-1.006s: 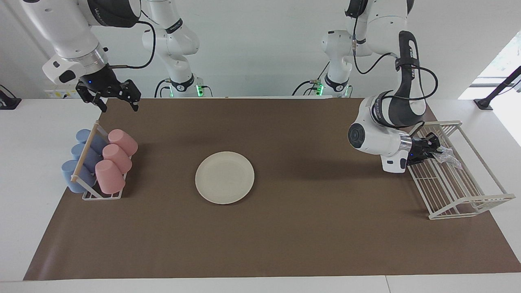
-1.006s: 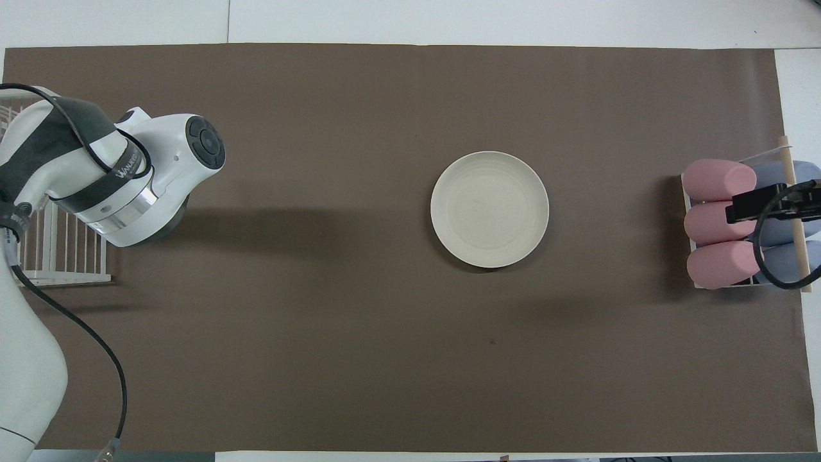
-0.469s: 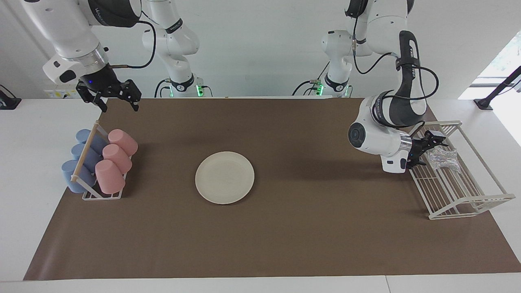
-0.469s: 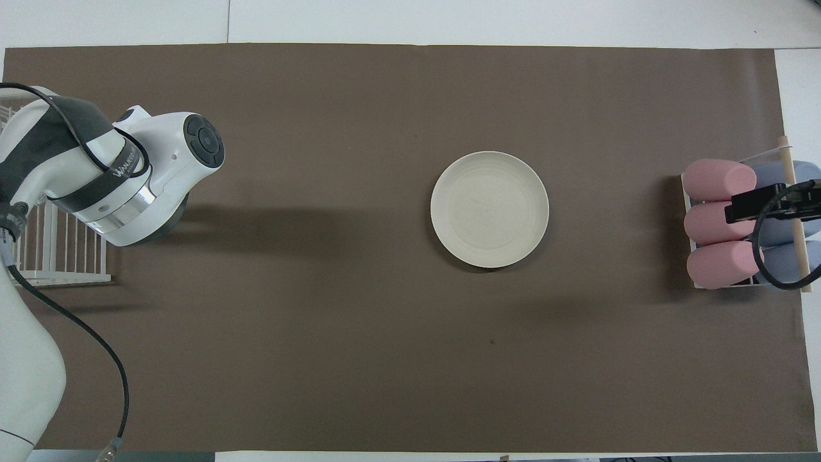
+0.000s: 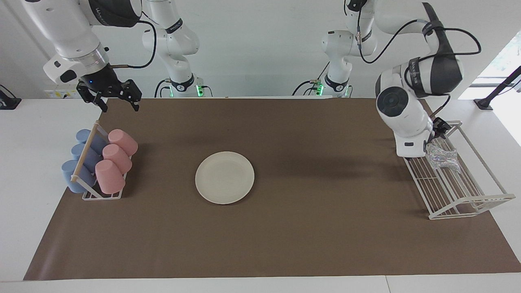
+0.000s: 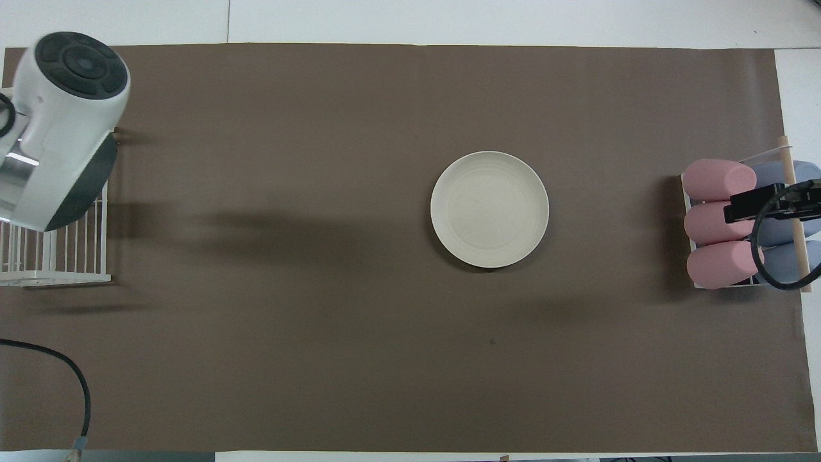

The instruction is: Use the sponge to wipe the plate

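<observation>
Meanwhile, well away from the round cream-white plate (image 5: pixel 224 177), the glittery silvery-grey sponge (image 5: pixel 441 157) is lying in the white wire rack (image 5: pixel 460 191), risking snagging, both grippers' fingers spread, holding nothing.

- Left end effector (image 5: pixel 437 129): mostly hidden by the arm's wrist housing in the facing view; only dark parts show above the sponge (image 5: pixel 441 158).
- Overhead view: the left arm's housing covers the sponge and much of the white wire rack (image 6: pixel 61 256), which the picture's edge also cuts.
- Blue cups (image 6: pixel 786 228): partly covered by the right arm's black parts and cable.
</observation>
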Robot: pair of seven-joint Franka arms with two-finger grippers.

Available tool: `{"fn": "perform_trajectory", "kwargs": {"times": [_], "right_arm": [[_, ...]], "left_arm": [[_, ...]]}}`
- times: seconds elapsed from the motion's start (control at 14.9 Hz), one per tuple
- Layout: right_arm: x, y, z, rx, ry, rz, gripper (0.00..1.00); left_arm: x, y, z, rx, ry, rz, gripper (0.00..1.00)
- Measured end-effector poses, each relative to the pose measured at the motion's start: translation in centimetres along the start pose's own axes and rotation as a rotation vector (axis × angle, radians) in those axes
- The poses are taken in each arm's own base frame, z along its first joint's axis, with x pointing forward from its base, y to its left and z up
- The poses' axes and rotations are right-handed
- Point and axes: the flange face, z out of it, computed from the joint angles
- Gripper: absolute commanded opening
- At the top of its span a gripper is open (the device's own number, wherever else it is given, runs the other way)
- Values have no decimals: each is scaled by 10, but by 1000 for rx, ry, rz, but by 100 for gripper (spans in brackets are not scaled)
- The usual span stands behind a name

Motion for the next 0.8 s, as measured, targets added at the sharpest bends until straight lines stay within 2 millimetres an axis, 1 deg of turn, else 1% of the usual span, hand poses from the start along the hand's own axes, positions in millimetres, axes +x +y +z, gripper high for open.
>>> {"fn": "perform_trajectory", "kwargs": {"times": [0.2,0.34,0.47,0.54,0.6,0.8], "right_arm": [[0,0,0,0,0,0,100],[0,0,0,0,0,0,100],[0,0,0,0,0,0,100],[0,0,0,0,1,0,100],[0,0,0,0,1,0,100],[0,0,0,0,1,0,100]], "left_arm": [[-8,-41,-27,-216,-85,31,100],[-19,-75,-40,-364,-145,68,100],[-33,-102,-53,-464,-189,73,100],[-39,-109,-60,-500,-204,80,100],[-46,-112,-67,-529,-216,99,100],[-55,-106,-79,-618,-227,180,100]]}}
